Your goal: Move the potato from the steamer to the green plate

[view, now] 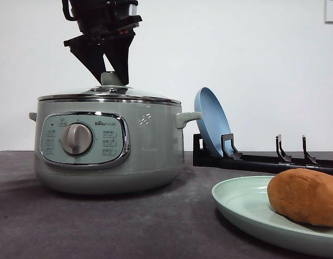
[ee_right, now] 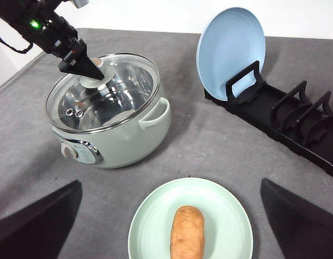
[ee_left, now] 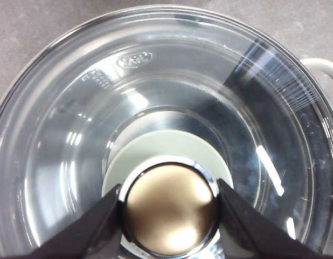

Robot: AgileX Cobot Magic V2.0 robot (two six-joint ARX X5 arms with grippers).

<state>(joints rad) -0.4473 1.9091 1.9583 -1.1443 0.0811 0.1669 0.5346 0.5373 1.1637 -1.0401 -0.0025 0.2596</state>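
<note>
- Left gripper: descends from above onto the steamer; its two dark fingers press against opposite sides of the lid knob, closed on it.
- Glass lid: seated on the steamer's rim, level, the knob at its centre.
- Steamer: sage-green pot on the dark grey table, control dial facing the front camera.
- Right gripper: fingers spread wide apart, holding nothing, hovering above the green plate.
- Green plate: flat on the table, in front of the steamer and to its right.
- Potato: lies on the green plate, near its middle, outside the steamer.
- Blue plate: stands on edge in a black rack, just right of the steamer's handle.
</note>
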